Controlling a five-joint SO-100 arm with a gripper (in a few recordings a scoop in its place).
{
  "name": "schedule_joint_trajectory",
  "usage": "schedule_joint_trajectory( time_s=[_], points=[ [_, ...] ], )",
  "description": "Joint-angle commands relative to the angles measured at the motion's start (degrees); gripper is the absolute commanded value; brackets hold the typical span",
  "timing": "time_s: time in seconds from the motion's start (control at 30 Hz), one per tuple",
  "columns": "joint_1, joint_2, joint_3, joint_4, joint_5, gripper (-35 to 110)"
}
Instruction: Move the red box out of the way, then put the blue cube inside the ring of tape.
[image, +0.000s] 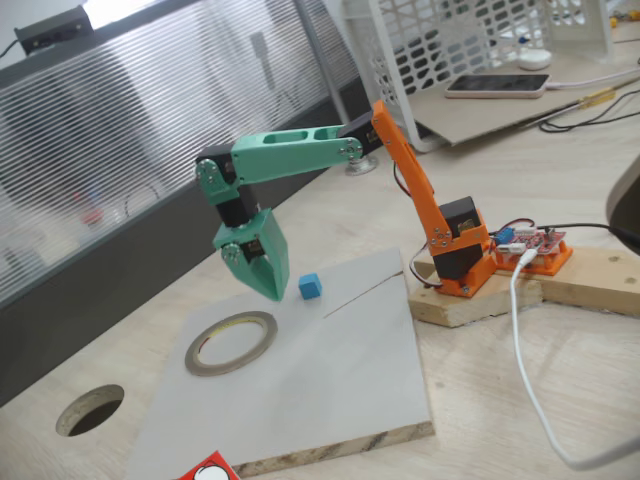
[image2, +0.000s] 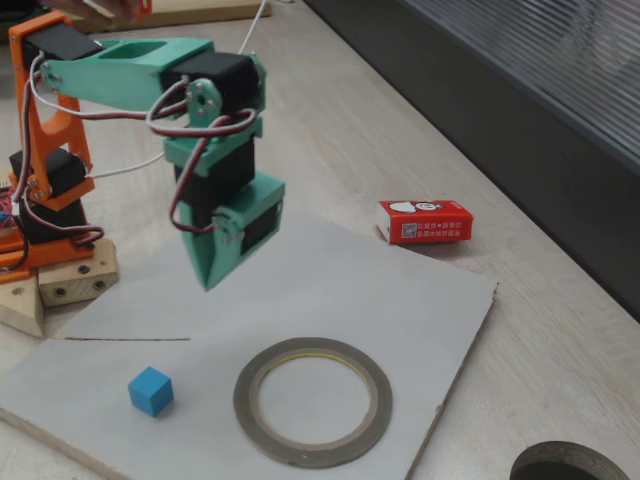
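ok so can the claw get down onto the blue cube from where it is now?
Probably yes. The claw hangs above the board, apart from the blue cube, with nothing between them. The red box lies off at the board's far edge, and the ring of tape sits beside the cube, not over it.

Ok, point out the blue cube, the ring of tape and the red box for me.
blue cube (image2: 150, 390): a fixed view, its front face.
ring of tape (image2: 312, 449): a fixed view, the near band of the ring.
red box (image2: 425, 222): a fixed view, its long printed side.

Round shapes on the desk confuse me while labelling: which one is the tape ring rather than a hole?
The ring of tape lies flat on the grey board; the dark desk hole is cut into the tabletop beyond the board.
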Motion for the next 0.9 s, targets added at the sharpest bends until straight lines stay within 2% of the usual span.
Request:
schedule_joint_trajectory(
  time_s=[0.0, 0.33, 0.87],
  points=[
    [7.4, 2.8, -0.4, 0.7, 1.6, 1],
    [24.7, 2.1, 0.3, 0.7, 1.6, 1],
    [26.2, 2.6, 0.6, 0.5, 1.4, 1]
  ],
)
